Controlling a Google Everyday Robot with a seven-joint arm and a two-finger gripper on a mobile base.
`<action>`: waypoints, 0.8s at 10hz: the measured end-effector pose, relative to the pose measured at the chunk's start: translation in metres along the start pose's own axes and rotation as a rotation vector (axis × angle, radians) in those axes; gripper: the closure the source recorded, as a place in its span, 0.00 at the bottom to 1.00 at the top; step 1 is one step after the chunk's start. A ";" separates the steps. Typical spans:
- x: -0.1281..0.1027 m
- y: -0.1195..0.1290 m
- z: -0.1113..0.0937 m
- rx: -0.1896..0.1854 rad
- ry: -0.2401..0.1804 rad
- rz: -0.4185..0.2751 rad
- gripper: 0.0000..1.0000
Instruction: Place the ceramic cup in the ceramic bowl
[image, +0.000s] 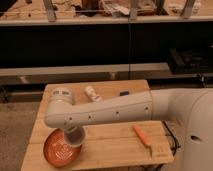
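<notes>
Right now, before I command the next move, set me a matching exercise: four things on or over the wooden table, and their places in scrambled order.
1 wide orange-red ceramic bowl
2 thin orange stick
3 cream-white lumpy object
4 gripper

A far side of the wooden table
B table's near left corner
C over the bowl's right rim
D table's near right part

Pairs: 1-B, 2-D, 3-A, 4-C
</notes>
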 end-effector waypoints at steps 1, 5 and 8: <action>-0.001 0.000 0.000 0.003 0.000 -0.003 1.00; 0.000 -0.002 0.001 0.009 -0.003 -0.018 1.00; 0.001 -0.002 0.001 0.015 -0.005 -0.030 1.00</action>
